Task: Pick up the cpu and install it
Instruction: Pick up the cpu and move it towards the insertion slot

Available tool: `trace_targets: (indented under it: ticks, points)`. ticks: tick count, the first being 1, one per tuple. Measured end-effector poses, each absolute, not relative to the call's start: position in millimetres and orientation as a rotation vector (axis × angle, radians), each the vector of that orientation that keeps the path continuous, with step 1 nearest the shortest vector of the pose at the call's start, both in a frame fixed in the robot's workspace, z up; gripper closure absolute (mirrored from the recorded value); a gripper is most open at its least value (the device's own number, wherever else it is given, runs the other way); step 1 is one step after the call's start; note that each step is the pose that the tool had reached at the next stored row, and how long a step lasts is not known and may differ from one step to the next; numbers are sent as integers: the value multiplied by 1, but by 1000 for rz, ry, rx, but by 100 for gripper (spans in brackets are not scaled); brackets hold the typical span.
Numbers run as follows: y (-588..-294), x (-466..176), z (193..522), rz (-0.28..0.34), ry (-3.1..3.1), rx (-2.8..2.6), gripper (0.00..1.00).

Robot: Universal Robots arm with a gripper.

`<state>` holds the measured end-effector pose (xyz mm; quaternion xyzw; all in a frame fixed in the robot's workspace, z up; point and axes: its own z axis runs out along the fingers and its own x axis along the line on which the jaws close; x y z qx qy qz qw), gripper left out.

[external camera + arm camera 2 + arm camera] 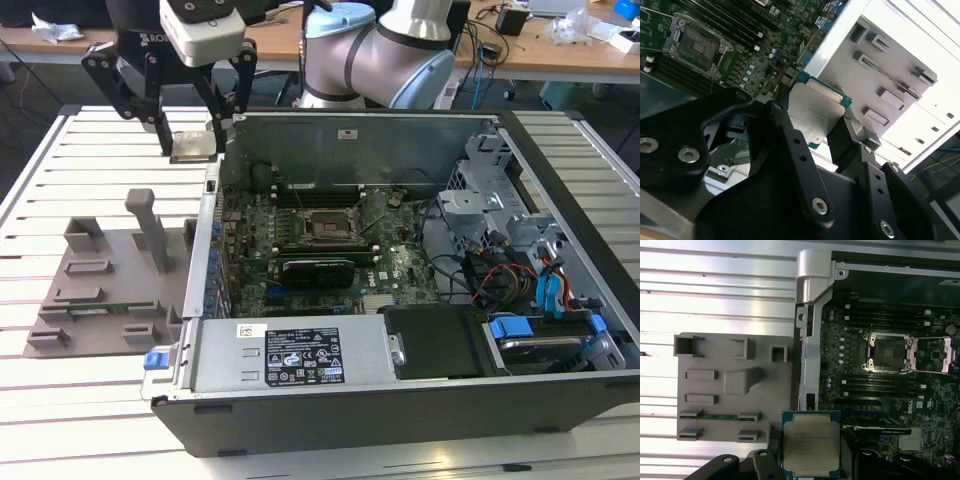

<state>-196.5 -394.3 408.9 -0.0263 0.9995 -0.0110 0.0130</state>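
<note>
The cpu [194,146] is a flat silvery square chip with a green rim. It hangs in the air between the black fingers of my gripper [193,138], which is shut on it. The chip sits above the slatted table, just outside the open computer case's wall on the exterior view's left. Both wrist views show the cpu [815,112] [811,447] clamped by its two opposite edges. The open black socket [327,228] [887,352] [697,47] lies on the green motherboard inside the case, off to the side of the held chip and well below it.
A grey fixture plate [110,280] [735,385] with upright posts and a memory stick lies on the slatted table beside the case. Inside the case are a long black card [318,270], a labelled power supply [290,355], cables and a drive cage [500,200].
</note>
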Motion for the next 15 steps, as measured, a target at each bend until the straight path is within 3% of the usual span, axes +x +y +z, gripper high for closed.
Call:
trace_targets:
  ticks: [15]
  points:
    - [-393, -161, 408, -34, 3114, -82, 45]
